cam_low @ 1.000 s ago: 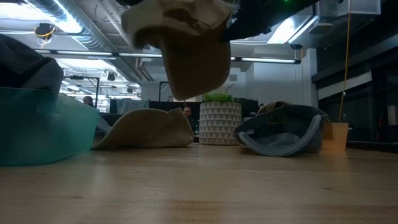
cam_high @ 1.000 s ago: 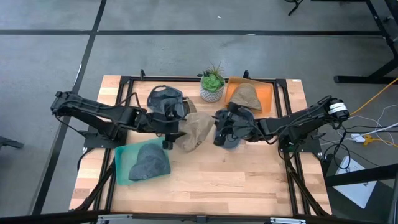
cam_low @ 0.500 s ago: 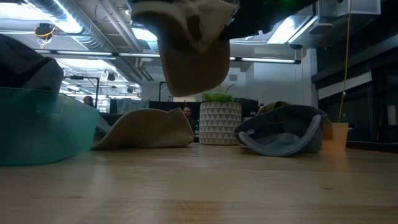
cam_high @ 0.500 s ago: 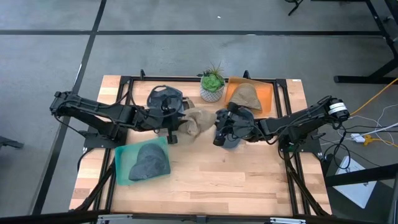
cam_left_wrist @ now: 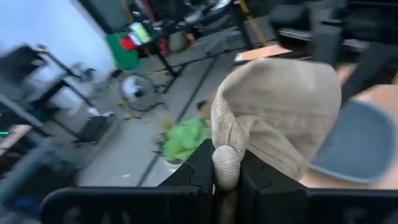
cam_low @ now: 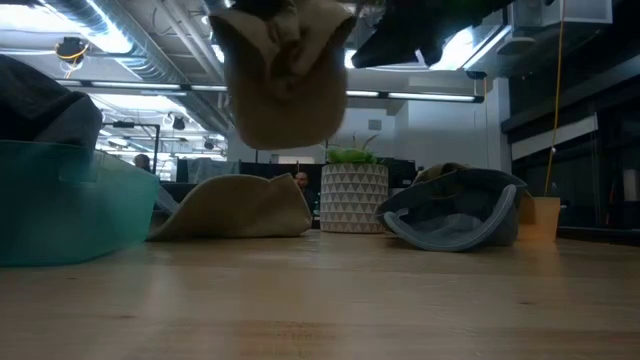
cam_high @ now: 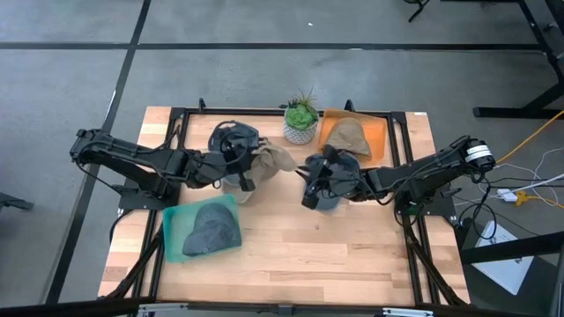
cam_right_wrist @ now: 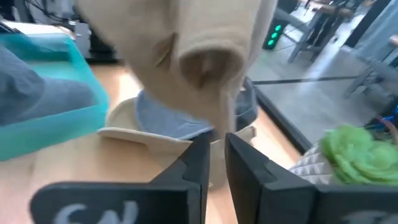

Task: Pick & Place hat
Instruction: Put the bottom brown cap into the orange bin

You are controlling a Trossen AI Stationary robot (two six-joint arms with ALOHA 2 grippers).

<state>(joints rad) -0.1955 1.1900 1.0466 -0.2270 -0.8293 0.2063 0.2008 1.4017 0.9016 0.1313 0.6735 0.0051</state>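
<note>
Left gripper (cam_left_wrist: 227, 180) is clamped on a fold of the tan hat (cam_high: 275, 159), which I see lifted off the table (cam_high: 352, 255) near centre, at about 8 o'clock from the potted plant (cam_high: 300, 121). Right gripper (cam_right_wrist: 217, 155) sits just at 3 o'clock of the hat with a narrow gap between its fingers, grasping nothing.

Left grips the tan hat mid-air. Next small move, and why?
Probably open the right gripper and bring it to the hat to grip it too: the left gripper pinches the tan hat's bunched edge above the table, with the right one close beside the cloth.
</note>
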